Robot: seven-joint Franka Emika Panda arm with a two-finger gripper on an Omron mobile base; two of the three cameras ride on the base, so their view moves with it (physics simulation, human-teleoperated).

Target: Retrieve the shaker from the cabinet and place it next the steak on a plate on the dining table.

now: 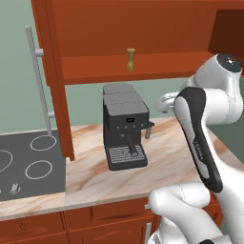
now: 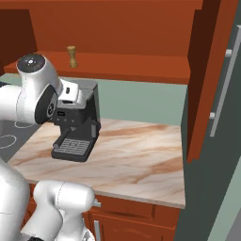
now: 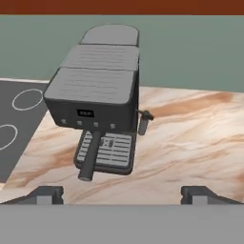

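Far left, flush in the counter: a flat dark-grey cooktop (image 1: pixel 28 167) with thin white burner rings. A long silver bar handle (image 1: pixel 40 81) runs vertically just left of the cabinet's side panel.

The cabinet (image 1: pixel 119 28) is smooth reddish-brown wood, open-fronted, mounted on the wall above the counter. Its one inner shelf carries the shaker (image 1: pixel 130 59): small, tan-brown turned wood, rounded knob on top, narrow waist, wider base. It stands upright near the shelf's front edge, alone, above and slightly right of the coffee machine in the left base view; in the right base view it stands toward the shelf's left part (image 2: pixel 71 56).

Below, on the beige-and-brown marbled counter (image 1: pixel 167 157): a boxy matte dark-grey coffee machine (image 1: pixel 125 125) with ribbed top panels, a small dark display whose marks are too small to read, a row of little buttons, a portafilter handle pointing forward, a slatted drip tray and a short steam wand on its right side. Reddish-brown drawer fronts (image 1: pixel 95 219) sit under the counter edge.

The gripper (image 3: pixel 122 195) has its two dark fingertips (image 3: pixel 45 194) spread wide apart with nothing between them, facing the coffee machine from the near side, well below the shelf. The white arm's dark forearm panel bears tiny lettering, illegible.

Far right: the cabinet's side panel (image 2: pixel 209 80), same wood, and beyond it a tall dark-grey panel with a silver bar handle.
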